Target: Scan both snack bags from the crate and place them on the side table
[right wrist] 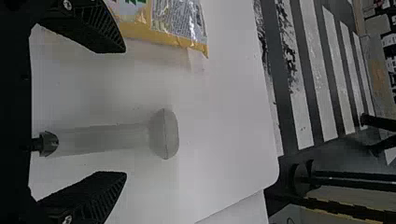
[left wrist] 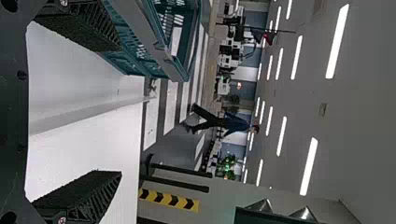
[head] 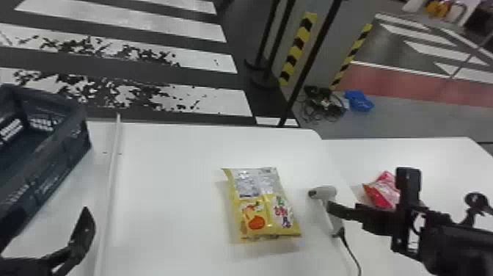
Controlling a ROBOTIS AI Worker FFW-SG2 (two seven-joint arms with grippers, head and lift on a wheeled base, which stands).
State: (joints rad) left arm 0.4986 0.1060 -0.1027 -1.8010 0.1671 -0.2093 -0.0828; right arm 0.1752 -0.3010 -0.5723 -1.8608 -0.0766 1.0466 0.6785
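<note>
My right gripper (head: 368, 189)'s wide open, empty, by the scanner (head: 324, 191); left gripper (head: 53, 213)'s wide and empty too, near the crate (head: 60, 146). Yellow bag (head: 260, 205)'s on the main table (head: 165, 183), red bag (head: 381, 192) on the side table (head: 433, 156).

Crate (head: 60, 163) left, snack bag (head: 260, 205) centre, scanner (head: 325, 191) right, second bag (head: 383, 192) on side table (head: 433, 154)

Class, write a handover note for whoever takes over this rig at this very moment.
Left gripper: open, beside the crate.
Right gripper: open, by the scanner, not gripping it.
Yellow snack bag: on the main table.
Done: red bag on the side table.
Left: place the yellow bag there. Scans can't be confirmed; probably scan it first.
</note>
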